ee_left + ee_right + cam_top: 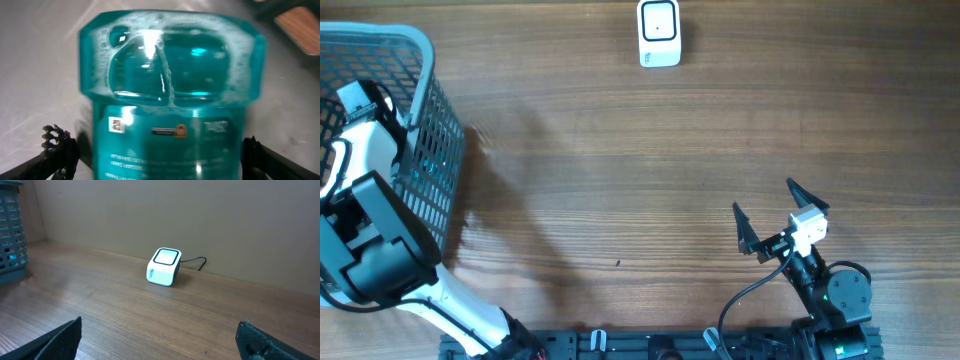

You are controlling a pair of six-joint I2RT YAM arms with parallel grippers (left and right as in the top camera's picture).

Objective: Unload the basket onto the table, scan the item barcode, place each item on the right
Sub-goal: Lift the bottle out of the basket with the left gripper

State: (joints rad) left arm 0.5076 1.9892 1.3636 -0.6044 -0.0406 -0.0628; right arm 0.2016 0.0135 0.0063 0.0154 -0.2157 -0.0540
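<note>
The left arm climbs from the lower left up the left edge of the overhead view; left tool spread wide, fingers at the wrist view's bottom corners; right arm folded at lower right; right tool wide open, aimed upper left.

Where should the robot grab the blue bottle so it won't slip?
Probably around the labelled body of the bottle, away from its wider, bubbly end. The left gripper is open with its fingers outside both sides, so closing straight in across those straight sides looks best.
</note>
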